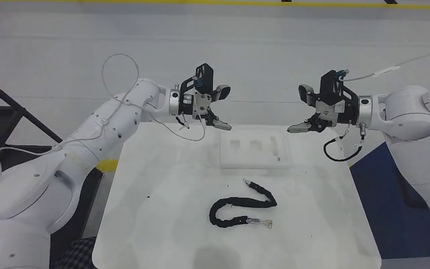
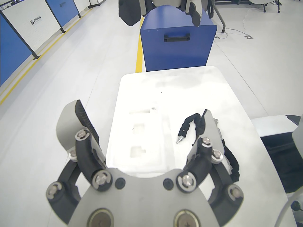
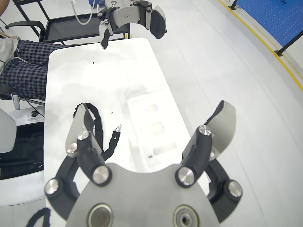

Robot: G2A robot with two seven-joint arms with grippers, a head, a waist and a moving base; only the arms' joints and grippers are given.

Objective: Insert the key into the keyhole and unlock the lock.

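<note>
Overhead, the left gripper (image 1: pixel 223 107) and right gripper (image 1: pixel 299 109) hang near the far corners of the table (image 1: pixel 168 202), facing each other, both with fingers spread wide and holding nothing. Between them, lower down, a white foam tray (image 1: pixel 232 160) with three recesses rests on the table. The lock (image 1: pixel 238 205), a black sleeved cable bent into a loop, lies on the table on the robot's side of the tray, apart from both grippers. The key (image 1: pixel 267 224) lies at its metal end; whether it sits in the keyhole cannot be told. From the left wrist, the left gripper (image 2: pixel 142 119) is wide open above the tray (image 2: pixel 165 128), one finger (image 2: pixel 208 128) partly covering the lock (image 2: pixel 189 124), whose free metal tip (image 2: pixel 180 139) rests beside the tray. The right gripper (image 2: pixel 162 15) shows across the table, open, before a blue box (image 2: pixel 175 48). From the right wrist, the right gripper (image 3: pixel 151 114) is likewise wide and empty over the tray (image 3: pixel 139 124). The lock (image 3: pixel 98 121) lies on the table (image 3: pixel 94 72) beside the tray, and the left gripper (image 3: pixel 131 35) hangs open beyond the table's far end.
</note>
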